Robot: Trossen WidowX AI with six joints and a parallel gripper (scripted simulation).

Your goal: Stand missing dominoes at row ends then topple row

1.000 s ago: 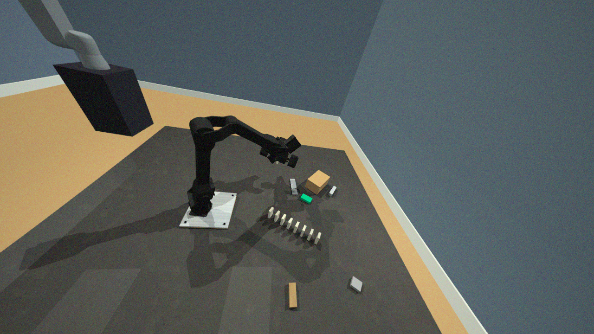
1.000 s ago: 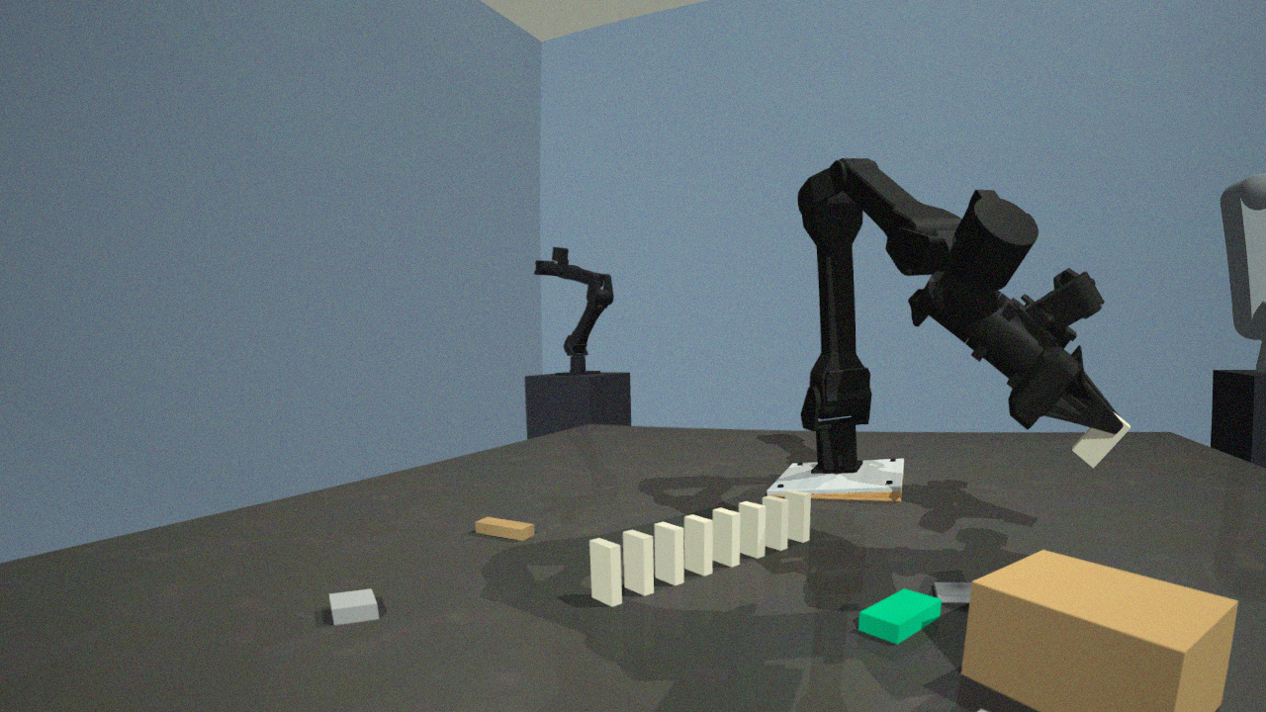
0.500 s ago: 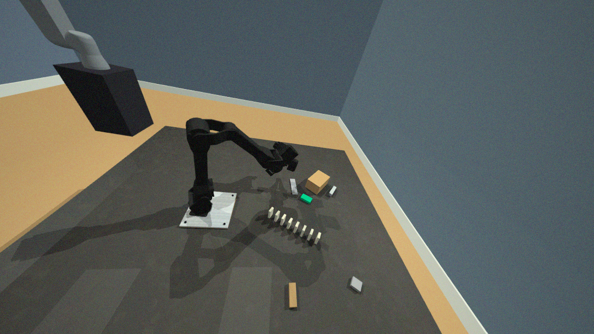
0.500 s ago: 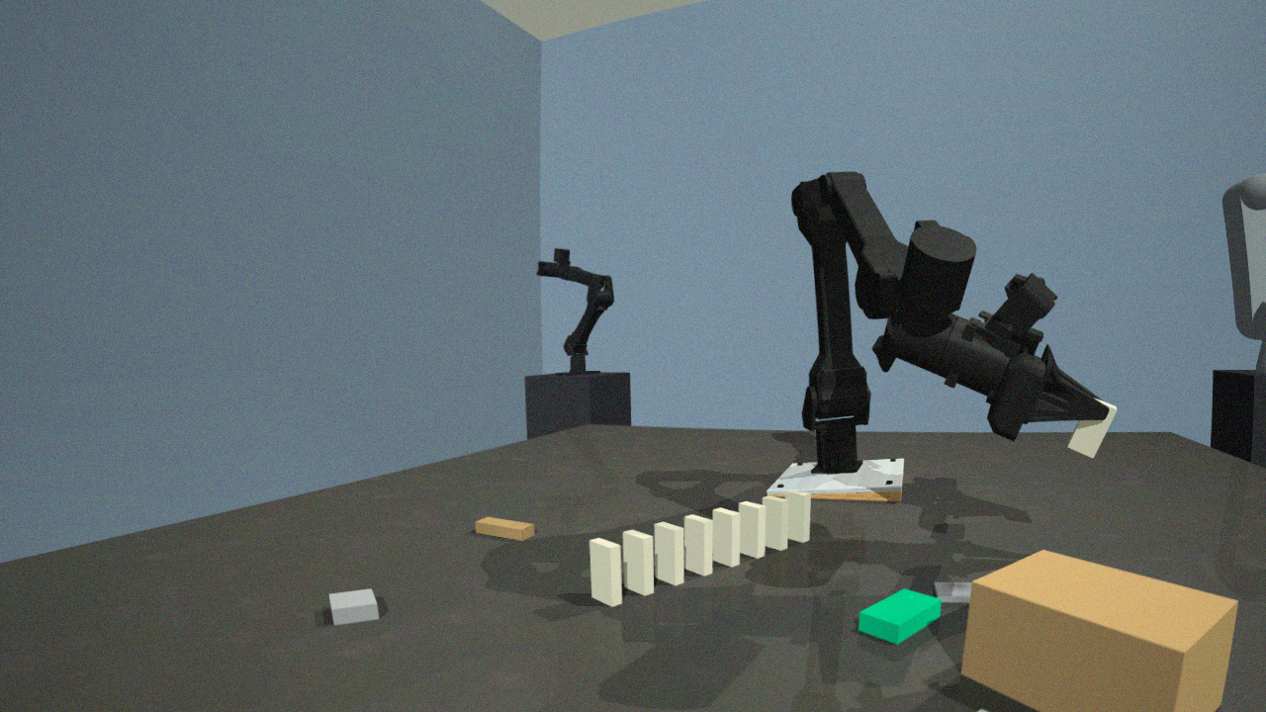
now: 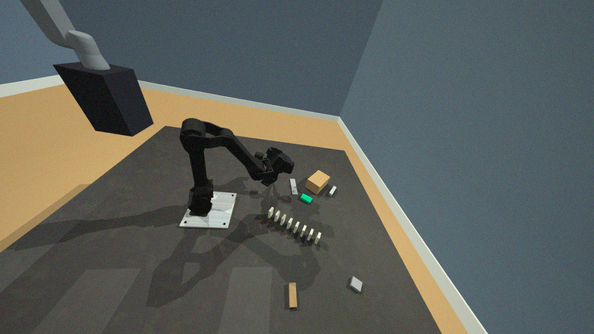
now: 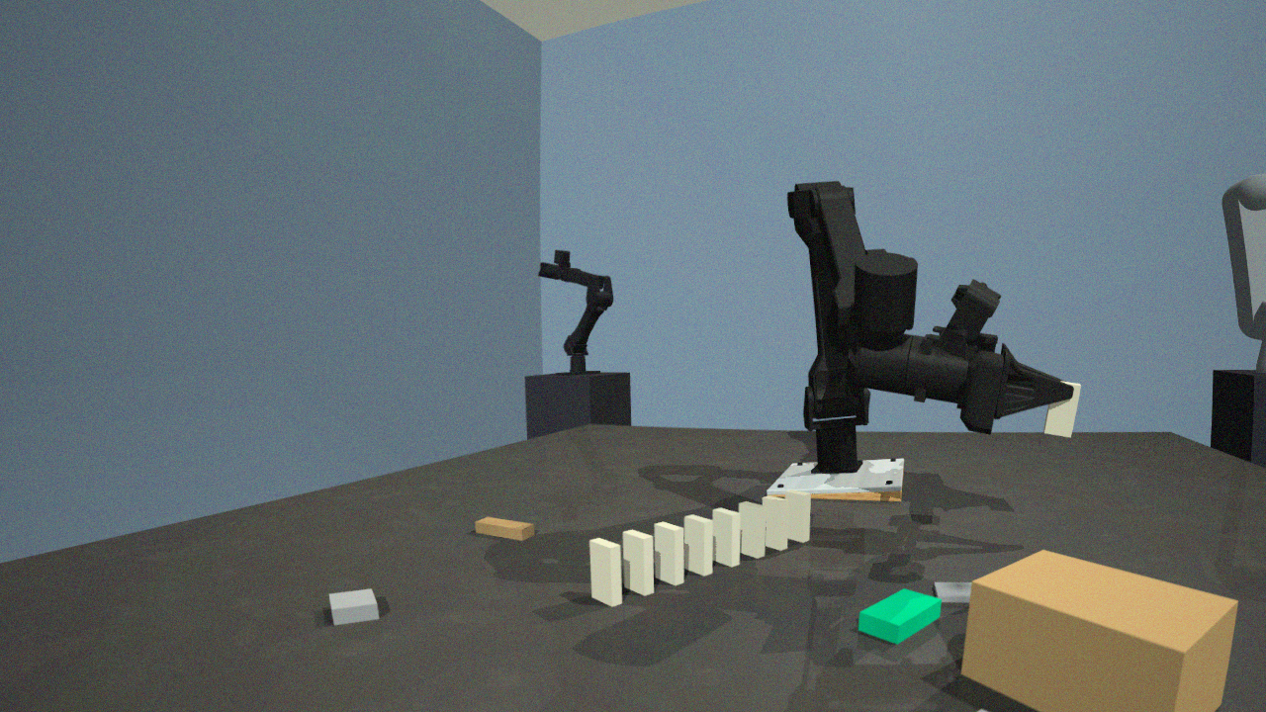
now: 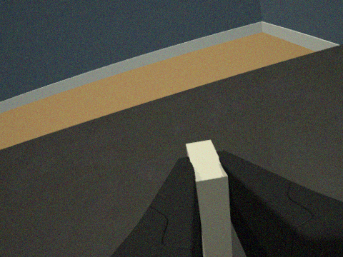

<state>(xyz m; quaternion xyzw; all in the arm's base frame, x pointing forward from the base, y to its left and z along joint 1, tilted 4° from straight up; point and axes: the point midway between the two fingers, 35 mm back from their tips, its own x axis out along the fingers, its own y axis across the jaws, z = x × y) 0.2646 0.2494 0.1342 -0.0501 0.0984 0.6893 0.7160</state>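
Note:
Several cream dominoes stand upright in an evenly spaced row (image 5: pixel 296 227) (image 6: pixel 698 546). One end domino (image 5: pixel 318 238) (image 6: pixel 605 573) is farthest from the arm's base, the other end domino (image 5: pixel 270 212) (image 6: pixel 798 517) nearest to it. My gripper (image 6: pixel 1069 391) (image 7: pixel 202 165) points almost level and is shut on a cream domino (image 6: pixel 1061 414) (image 7: pixel 214 210). That domino is held in the air by its upper part, long side nearly vertical with a slight lean, well away from the row. In the top view the arm hides the fingertips and the held domino.
A green block (image 5: pixel 306 198) (image 6: pixel 898 617), a flat grey piece (image 5: pixel 293 186) (image 6: pixel 952 591), an orange box (image 5: pixel 317 182) (image 6: pixel 1097 624) and a small white piece (image 5: pixel 332 190) lie beyond the row. A tan block (image 5: pixel 293 295) (image 6: pixel 503 528) and a grey block (image 5: pixel 356 284) (image 6: pixel 354 607) lie on its other side.

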